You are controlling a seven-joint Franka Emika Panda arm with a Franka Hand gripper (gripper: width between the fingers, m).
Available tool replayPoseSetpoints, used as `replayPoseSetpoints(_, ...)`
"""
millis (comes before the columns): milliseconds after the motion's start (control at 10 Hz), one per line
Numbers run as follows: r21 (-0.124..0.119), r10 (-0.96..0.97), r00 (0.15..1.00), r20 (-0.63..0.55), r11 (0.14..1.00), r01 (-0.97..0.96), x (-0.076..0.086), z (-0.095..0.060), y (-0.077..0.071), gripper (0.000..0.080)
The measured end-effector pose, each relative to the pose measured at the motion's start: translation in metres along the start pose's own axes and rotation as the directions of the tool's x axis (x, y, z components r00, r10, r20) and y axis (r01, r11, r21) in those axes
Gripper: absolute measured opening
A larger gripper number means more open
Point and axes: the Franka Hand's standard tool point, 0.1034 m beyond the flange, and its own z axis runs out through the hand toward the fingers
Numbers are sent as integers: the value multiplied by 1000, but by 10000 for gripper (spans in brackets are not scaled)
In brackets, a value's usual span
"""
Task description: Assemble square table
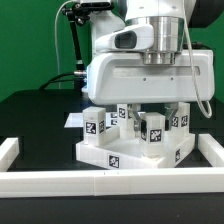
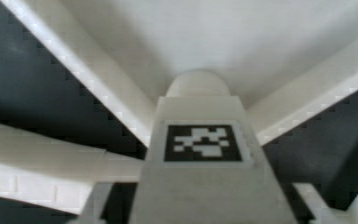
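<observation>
Tabletop: you see the white tabletop [image 1: 128,150] lying on the black table [image 1: 30,110], near the front bar [image 1: 100,182], with a tag on each of its two visible side faces.
On it: you can count several legs standing upright on or in the tabletop, among them the left leg [image 1: 92,125], the middle leg [image 1: 153,131] and the right leg [image 1: 180,117], each with a tag facing you.
Fence: the front bar, a left bar [image 1: 8,150] and a right bar [image 1: 212,150] form a white frame around the tabletop; the tabletop sits inside it, apart from the side bars.
Gripper: the gripper [image 1: 150,108] hangs directly over the legs, its fingers showing below its big white body.
Wrist view: one tagged leg [image 2: 201,130] fills the middle, with the tabletop's ribbed inside [image 2: 247,40] beyond it.
Jaws: they are clamped on the middle leg; the fingers show on either side of it.
</observation>
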Motion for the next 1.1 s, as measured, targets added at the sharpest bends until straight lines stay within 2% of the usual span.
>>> replayPoseSetpoints(200,1,40,999,0,999,-40,0,0,0,289)
replayPoseSetpoints(500,4,286,958,-1,958,-286,0,0,0,290)
replayPoseSetpoints(700,18,548,837,-10,837,-547,0,1,1,290)
replayPoseSetpoints(1000,26,728,686,-3,685,-728,1,2,-1,290)
replayPoseSetpoints(1100,30,803,596,4,595,-803,1,2,-3,290)
